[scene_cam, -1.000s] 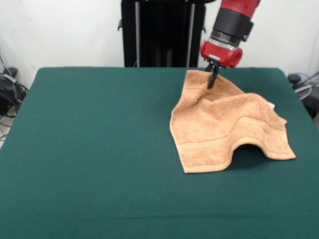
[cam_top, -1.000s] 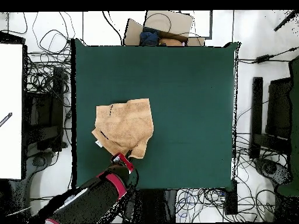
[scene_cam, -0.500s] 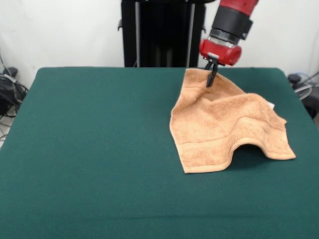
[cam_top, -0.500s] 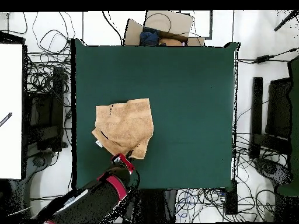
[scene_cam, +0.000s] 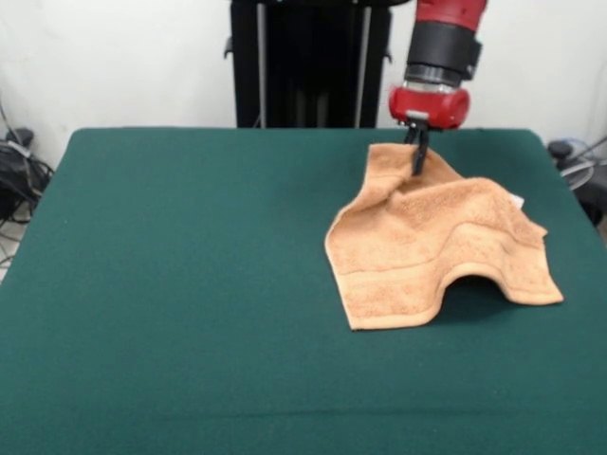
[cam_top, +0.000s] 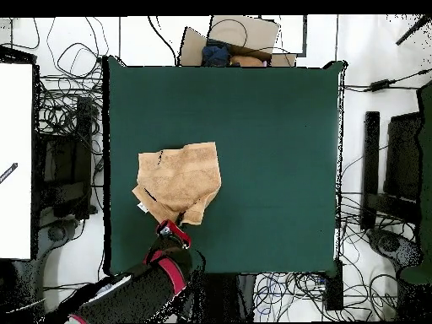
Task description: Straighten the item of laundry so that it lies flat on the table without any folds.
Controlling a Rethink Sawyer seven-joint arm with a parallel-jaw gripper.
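The item of laundry, an orange-tan towel (scene_cam: 432,242), lies rumpled on the right side of the green table (scene_cam: 190,265). Its front edge arches up in a hump, and a small white tag (scene_cam: 515,200) shows at its right edge. My gripper (scene_cam: 417,156) is shut on the towel's far corner, which is lifted a little and creased below the fingers. From above, the towel (cam_top: 180,181) sits near the table's (cam_top: 270,126) left side, with the gripper (cam_top: 173,229) at its lower edge.
Tangled cables (cam_top: 72,110) and dark equipment surround the table on the floor. A cardboard box (cam_top: 240,34) sits beyond the table's top edge in the overhead view. A white panel (cam_top: 17,160) stands at the left. Cables (scene_cam: 19,171) lie by the table's left edge.
The gripper has shifted to the right in the front view, carrying the towel's far corner with it. That corner now bunches more steeply. The rest of the towel has stayed put.
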